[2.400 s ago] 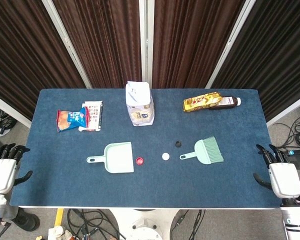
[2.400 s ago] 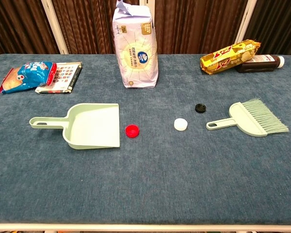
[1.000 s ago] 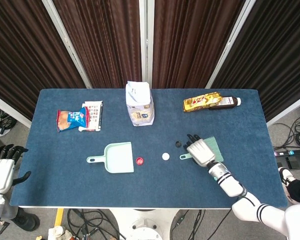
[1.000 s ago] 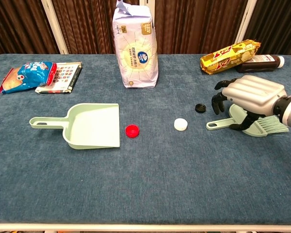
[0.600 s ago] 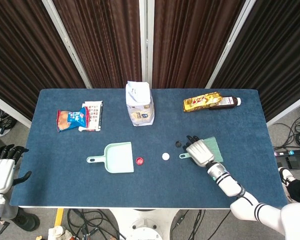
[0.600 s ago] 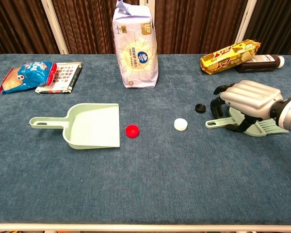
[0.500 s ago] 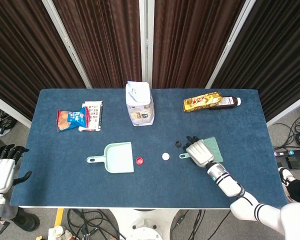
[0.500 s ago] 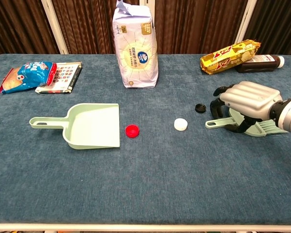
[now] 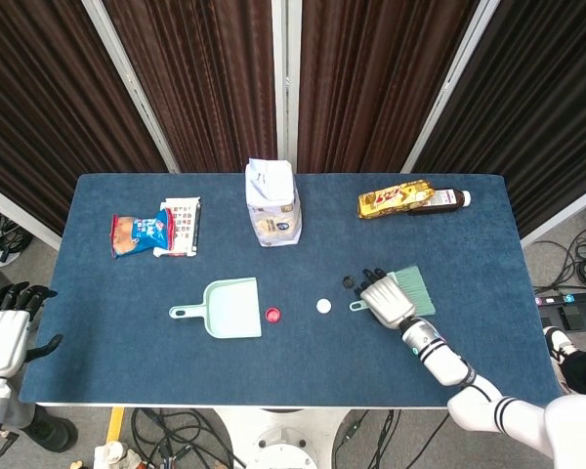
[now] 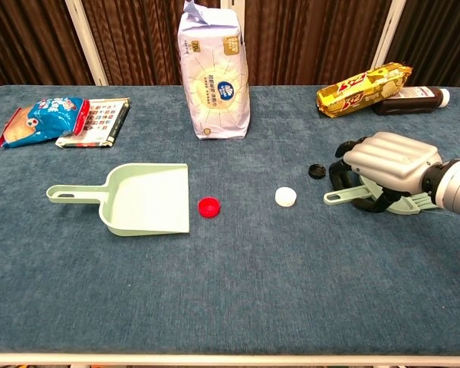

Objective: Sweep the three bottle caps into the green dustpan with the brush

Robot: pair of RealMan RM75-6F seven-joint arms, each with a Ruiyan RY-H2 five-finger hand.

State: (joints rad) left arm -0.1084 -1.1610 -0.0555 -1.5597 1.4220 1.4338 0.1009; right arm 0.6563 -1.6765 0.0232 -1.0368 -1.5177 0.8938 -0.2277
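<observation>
The green dustpan [image 9: 230,308] [image 10: 146,198] lies left of centre with its mouth facing right. A red cap [image 9: 272,315] [image 10: 208,206] sits just outside that mouth. Further right lie a white cap [image 9: 323,306] [image 10: 286,196] and a black cap [image 9: 348,282] [image 10: 316,171]. The green brush [image 9: 415,290] [image 10: 341,195] lies on the cloth with its handle pointing left. My right hand [image 9: 386,299] [image 10: 387,161] covers the brush, fingers curled around the handle. My left hand [image 9: 5,332] hangs off the table's front left corner, holding nothing, fingers apart.
A tall white bag [image 9: 272,202] [image 10: 214,69] stands at the back centre. A blue snack pack [image 9: 140,233] [image 10: 42,119] and a booklet [image 10: 100,120] lie at the back left. A yellow packet [image 9: 396,198] [image 10: 363,90] and a brown bottle [image 9: 447,199] [image 10: 414,100] lie at the back right.
My right hand came in from the table's right side, dropped onto the brush and curled its fingers around the handle, nudging it slightly left. The caps, dustpan and left hand stayed put.
</observation>
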